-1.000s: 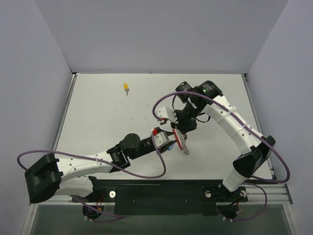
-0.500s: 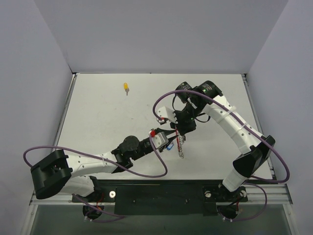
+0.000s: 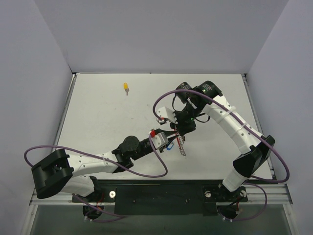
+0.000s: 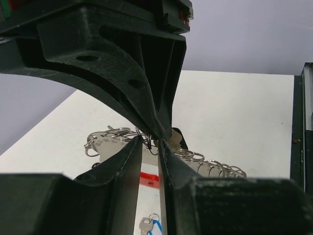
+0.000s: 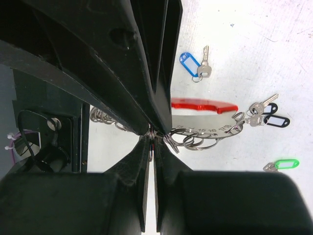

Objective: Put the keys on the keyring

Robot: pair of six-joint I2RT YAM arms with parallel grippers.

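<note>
- The right gripper point(image 5: 152, 137) is pinched tight on the thin wire of the keyring point(image 5: 203, 105); its fingers stand a sliver apart with the wire between them
- The left gripper point(image 4: 150, 147) faces it tip to tip; its fingers stand narrowly apart with the wire between their ends; whether they clamp it I cannot tell
- The keyring hangs between the two grippers over the middle-right of the table; its red arc and a row of small silver rings run out to one side
- Two black-tagged keys point(image 5: 268, 115) sit at the far end of that row; whether they are strung on is unclear
- A blue-tagged key point(image 5: 193, 63) lies on the table just beside the red arc; a green-tagged key point(image 5: 281, 165) lies further out
- A yellow-tagged key point(image 3: 126, 87) lies well apart, near the far left of the table
- The table point(image 3: 98, 122) is matt white with faint scuffs; pale lavender walls point(image 3: 146, 34) close it in on three sides
</note>
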